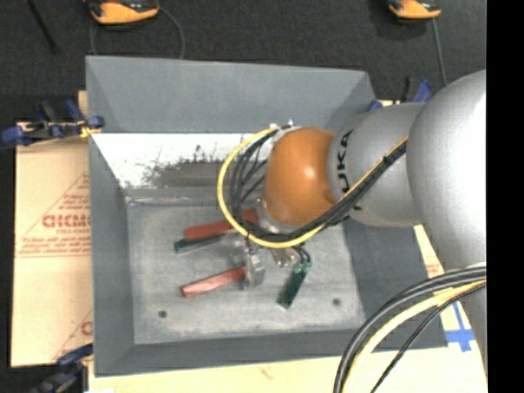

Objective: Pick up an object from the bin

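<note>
Camera view is showing the pincer (252,268) hanging low over the floor of the bin (112,244), at the near end of a reddish-brown flat stick (211,284) lying to its left. Whether the pincer is wide or narrow cannot be told. A dark green piece (291,286) is lying just to its right, and another reddish stick (214,230) is lying above and left of it.

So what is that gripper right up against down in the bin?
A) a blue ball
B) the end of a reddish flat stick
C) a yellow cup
B: the gripper sits at the right end of the lower reddish stick.
</note>
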